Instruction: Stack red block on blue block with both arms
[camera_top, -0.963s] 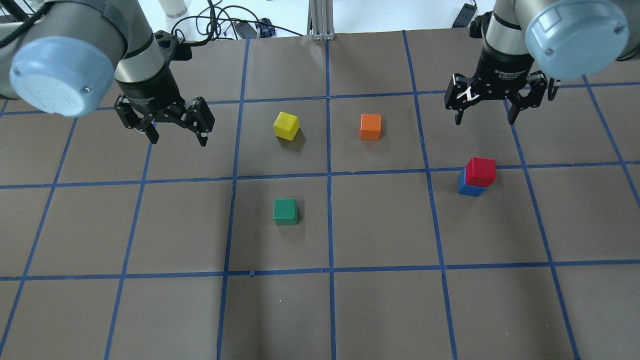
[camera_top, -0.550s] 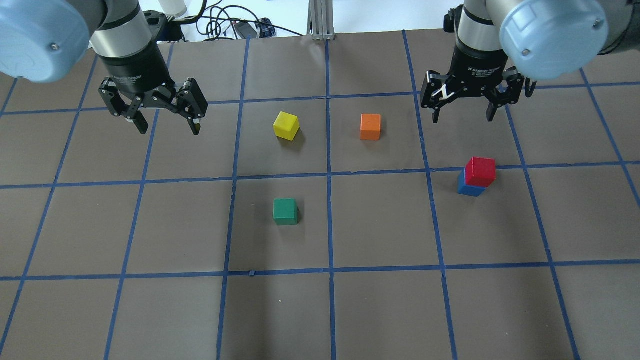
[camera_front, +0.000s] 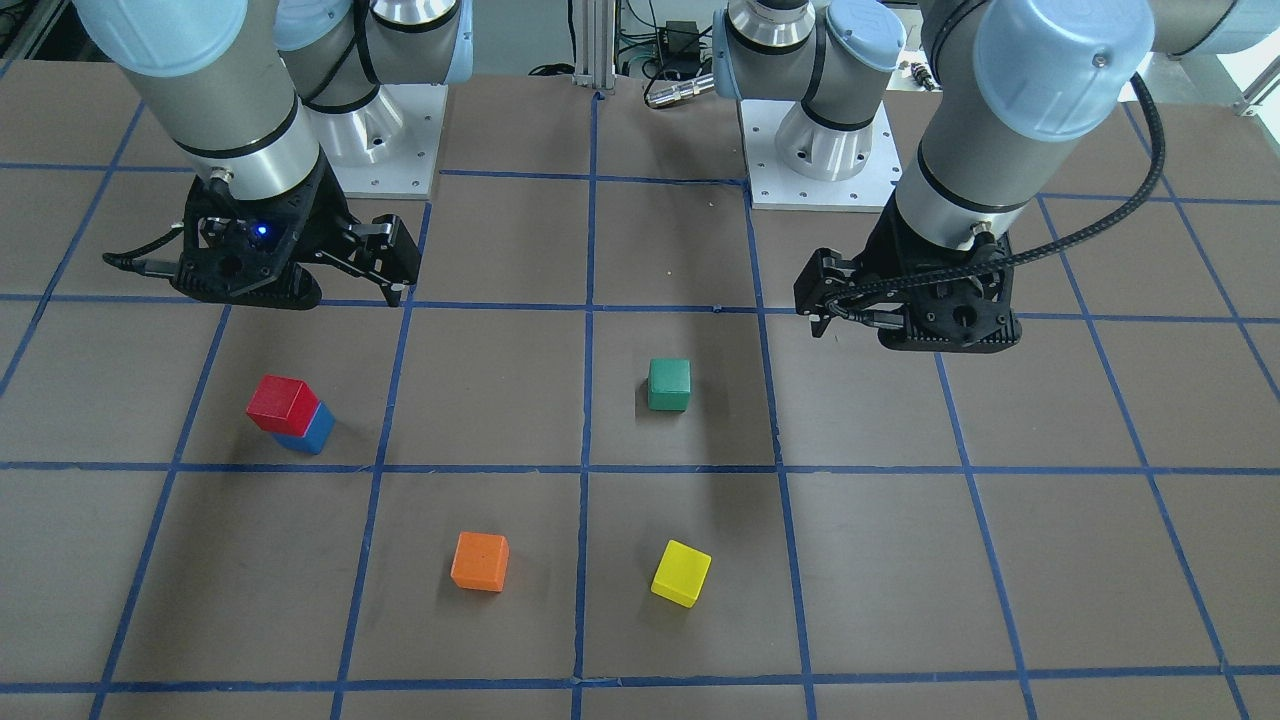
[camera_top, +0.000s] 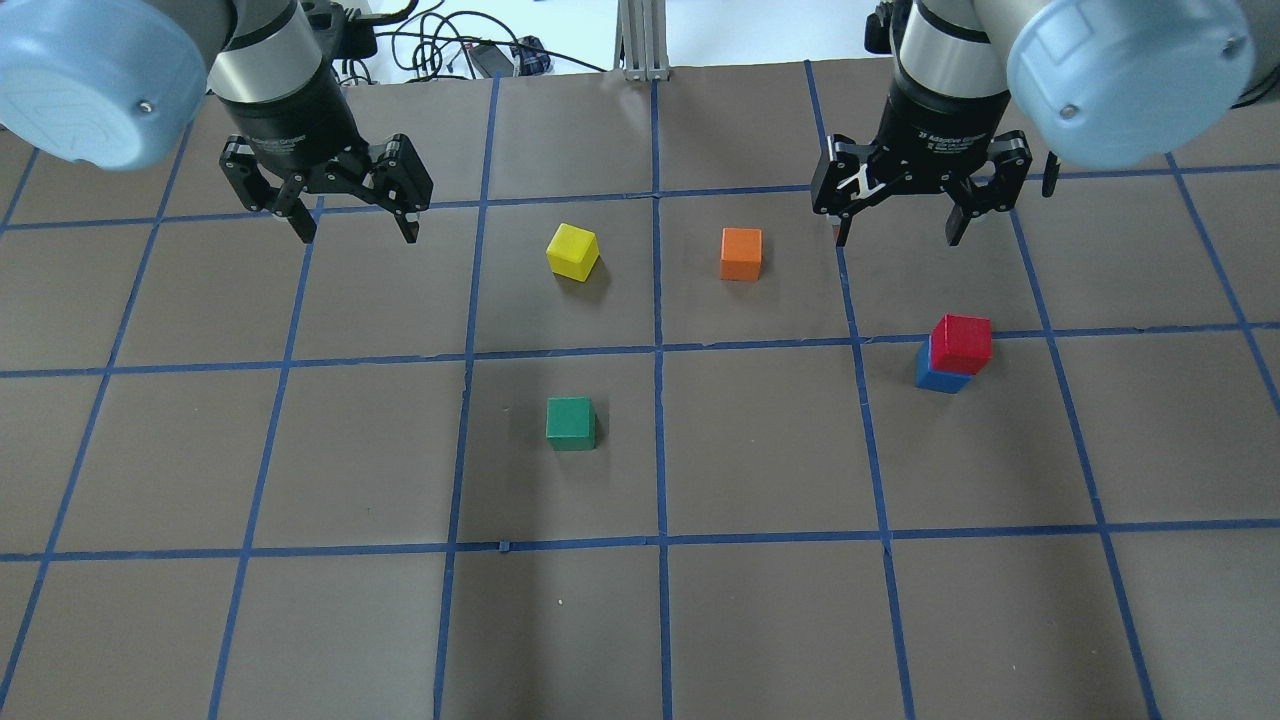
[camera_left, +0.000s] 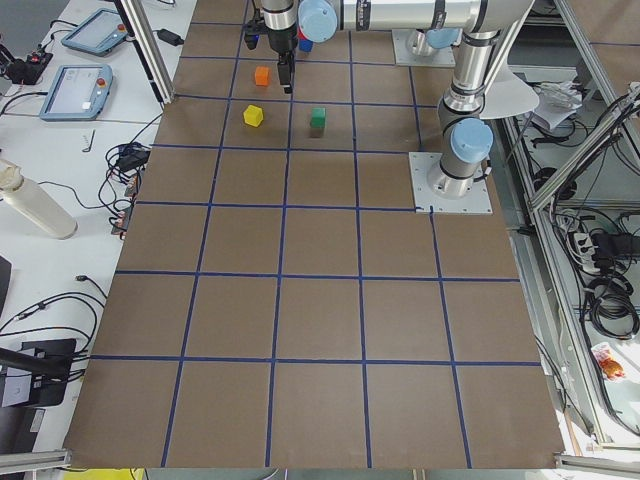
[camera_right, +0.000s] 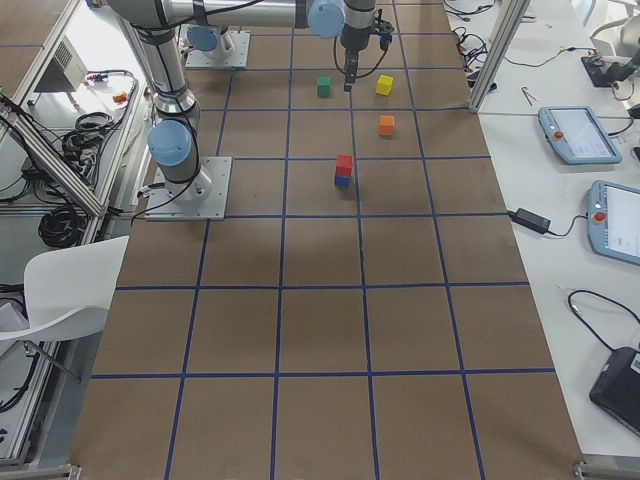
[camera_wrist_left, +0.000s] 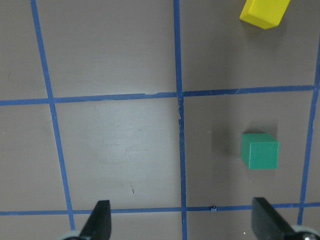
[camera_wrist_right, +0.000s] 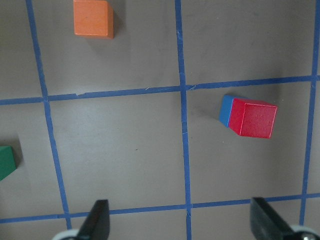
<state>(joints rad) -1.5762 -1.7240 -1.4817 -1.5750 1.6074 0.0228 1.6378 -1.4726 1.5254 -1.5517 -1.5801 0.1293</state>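
The red block (camera_top: 962, 343) sits on top of the blue block (camera_top: 935, 378), slightly offset, on the right side of the table. The stack also shows in the front view, red block (camera_front: 282, 402) over blue block (camera_front: 314, 434), and in the right wrist view, red block (camera_wrist_right: 254, 118) over blue block (camera_wrist_right: 226, 110). My right gripper (camera_top: 897, 236) is open and empty, hanging above the table, beyond the stack and apart from it. My left gripper (camera_top: 357, 233) is open and empty at the far left, well away from the stack.
A yellow cube (camera_top: 572, 250) and an orange cube (camera_top: 741, 253) lie between the two grippers. A green cube (camera_top: 571, 423) lies nearer the table's middle. Blue tape lines grid the brown table (camera_top: 760, 620). Cables lie past the far edge.
The open left gripper has shifted up in the overhead view. The right one has moved left, away from the stack. The blocks have not moved.
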